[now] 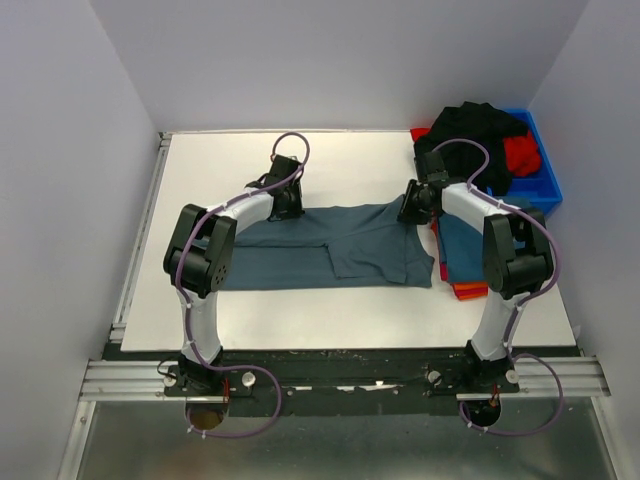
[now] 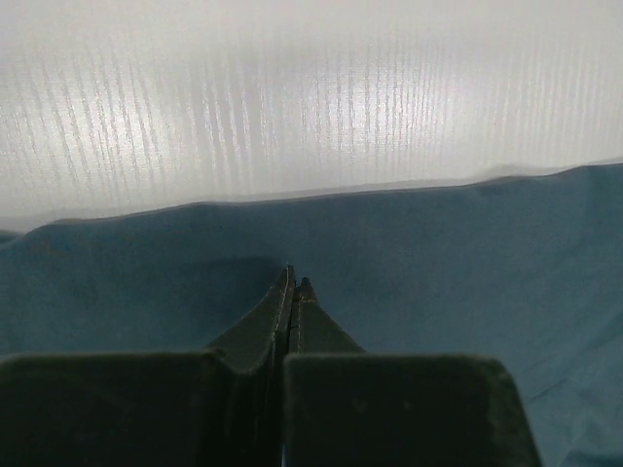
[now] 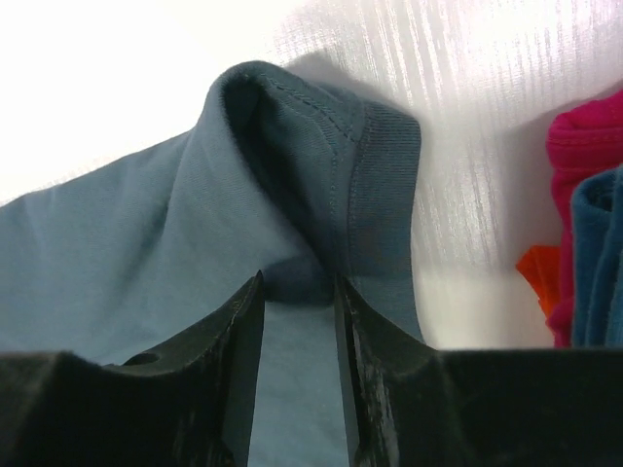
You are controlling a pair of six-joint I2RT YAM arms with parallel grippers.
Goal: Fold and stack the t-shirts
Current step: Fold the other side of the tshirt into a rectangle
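Right gripper (image 3: 297, 282): jaws about half closed, and a bunched fold of the teal t-shirt (image 1: 370, 250) fills the gap at the tips. Not a grip yet. The ribbed, stitched edge of the cloth stands up in a hump just past the fingertips (image 3: 251, 292). That is the shirt's far right corner.

Left gripper (image 2: 292, 279): jaws fully together, tips down on the same shirt near its far edge, towards the left end. Can't tell whether any fabric is pinched between them; no fold is visible there.

The teal t-shirt lies spread across the middle of the white table (image 1: 350, 165), long axis left-right. One panel is already folded over on the right half, with its edge line visible in the top view.

Right of it, under the right arm: a flat stack of folded shirts (image 1: 462, 262), blue on top, with orange and red edges showing at the near side. The right wrist view catches the same three colours at its right edge, close to the teal corner but apart from it.

Far right corner: a blue bin (image 1: 548, 185) holds a black shirt (image 1: 470, 125) heaped up and a red shirt (image 1: 520, 155) beside it.
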